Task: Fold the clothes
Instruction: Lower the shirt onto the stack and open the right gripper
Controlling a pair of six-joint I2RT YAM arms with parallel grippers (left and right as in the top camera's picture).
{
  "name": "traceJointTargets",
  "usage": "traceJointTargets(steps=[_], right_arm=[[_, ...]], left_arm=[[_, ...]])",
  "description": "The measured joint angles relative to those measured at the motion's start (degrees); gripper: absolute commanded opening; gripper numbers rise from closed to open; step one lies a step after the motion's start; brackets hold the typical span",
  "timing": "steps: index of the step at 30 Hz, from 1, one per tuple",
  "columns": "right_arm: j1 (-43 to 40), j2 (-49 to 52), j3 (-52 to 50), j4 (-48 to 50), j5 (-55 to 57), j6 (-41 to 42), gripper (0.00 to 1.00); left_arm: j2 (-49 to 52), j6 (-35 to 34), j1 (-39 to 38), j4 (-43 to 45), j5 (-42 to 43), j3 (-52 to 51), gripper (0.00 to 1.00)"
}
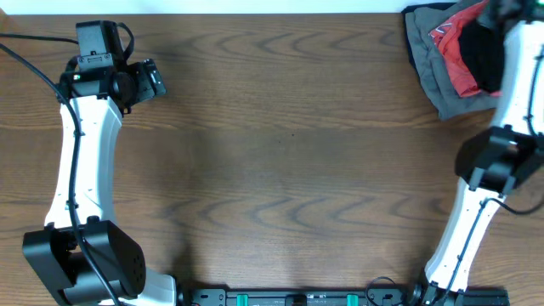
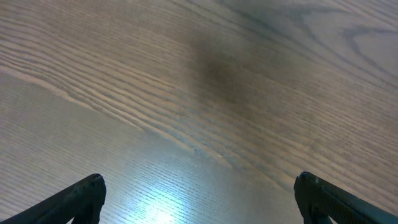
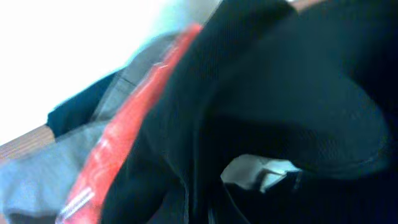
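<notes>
The black T-shirt [image 1: 486, 53] lies bunched on a pile of clothes at the table's far right corner. In the right wrist view its black fabric [image 3: 280, 93] fills most of the picture, with a small white patch [image 3: 258, 171] low in the middle. My right gripper [image 1: 500, 12] is raised above the pile and seems shut on the black T-shirt; its fingers are hidden by cloth. My left gripper [image 1: 153, 81] is open and empty over bare wood at the far left, its fingertips wide apart in the left wrist view [image 2: 202, 199].
A red garment [image 1: 459, 42] and a grey garment [image 1: 433, 72] lie under the black one; both show in the right wrist view, red [image 3: 118, 149] and grey [image 3: 37, 180]. The wooden table [image 1: 280, 170] spreads between the arms.
</notes>
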Motion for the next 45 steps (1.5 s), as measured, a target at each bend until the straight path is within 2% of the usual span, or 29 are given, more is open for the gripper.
traceJointTargets(steps=[1, 2, 3, 4, 5, 6, 10, 16, 26, 28, 34, 39, 45], right_arm=[[0.63, 0.83, 0.0, 2.01, -0.09, 0.02, 0.06], [1.36, 1.64, 0.0, 4.02, -0.07, 0.04, 0.21], [2.01, 2.38, 0.0, 6.12, -0.15, 0.04, 0.43], [2.69, 2.93, 0.0, 7.78, -0.31, 0.13, 0.77], [3.41, 3.43, 0.0, 9.07, -0.46, -0.11, 0.94], [4.22, 3.85, 0.02, 9.53, -0.61, -0.2, 0.99], [6.4, 4.0, 0.02, 8.04, -0.92, -0.46, 0.99], [6.49, 0.46, 0.0, -1.22, -1.4, -1.33, 0.99], [-1.31, -12.55, 1.01, -7.87, -1.62, -5.84, 0.99], [-3.65, -12.28, 0.94, -8.72, -1.88, -6.05, 0.99], [-8.02, -6.86, -2.95, -9.33, -4.17, -6.8, 0.88], [-8.33, -1.79, -8.5, -7.61, -5.95, -6.99, 0.86], [-8.35, -1.73, -11.19, -4.83, -7.19, -7.15, 0.9]], left_arm=[[0.0, -0.02, 0.0, 0.13, 0.0, 0.0, 0.98], [0.0, 0.0, 0.0, 0.26, 0.0, 0.0, 0.98], [0.0, 0.0, 0.0, 0.31, 0.0, 0.0, 0.98], [0.0, 0.0, 0.0, 0.42, 0.0, 0.0, 0.98], [0.0, 0.0, 0.02, 0.5, 0.0, 0.0, 0.98], [0.0, 0.0, 0.0, 0.52, 0.0, 0.0, 0.98], [0.0, 0.0, 0.0, 0.52, 0.0, 0.0, 0.98], [0.0, 0.0, 0.0, 0.52, 0.0, 0.0, 0.98], [0.0, 0.0, 0.0, 0.52, 0.0, 0.0, 0.98], [0.0, 0.0, 0.0, 0.52, 0.0, 0.0, 0.98], [0.0, -0.02, 0.0, 0.52, 0.0, 0.0, 0.98], [0.0, 0.0, 0.0, 0.52, 0.0, 0.0, 0.98], [0.0, 0.0, 0.0, 0.52, 0.0, 0.0, 0.98]])
